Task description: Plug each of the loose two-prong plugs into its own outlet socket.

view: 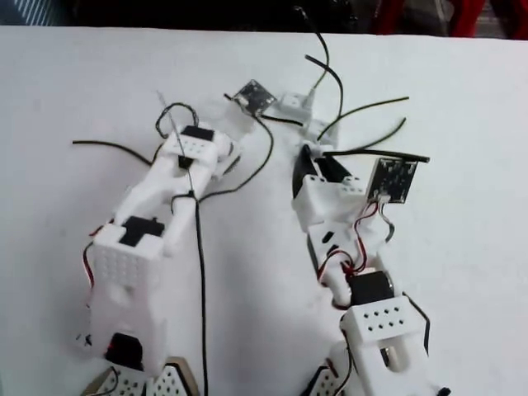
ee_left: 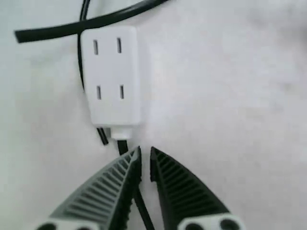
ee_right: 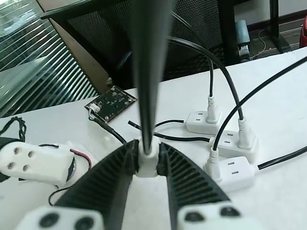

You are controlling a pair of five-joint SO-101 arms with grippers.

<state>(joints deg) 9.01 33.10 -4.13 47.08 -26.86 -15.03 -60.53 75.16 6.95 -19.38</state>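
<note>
White plug [ee_right: 146, 165] is sitting clamped between the fingers of your right gripper [ee_right: 147, 147], its black cable [ee_right: 149, 72] running straight away from them. White outlet blocks [ee_right: 232, 173] are lying beyond the fingertips. Your left gripper [ee_left: 145, 160] is hovering, fingers nearly together, just short of a free outlet strip [ee_left: 112, 76].

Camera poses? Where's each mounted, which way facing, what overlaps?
High: fixed above, looking down on the table; left arm, right arm show.
Left wrist: faces down at an empty outlet block past the left tool.
Right wrist: faces across the table at plugged outlet blocks; right tool clamps a plug.
Shared: high and right wrist show the plugged outlet blocks.
</note>
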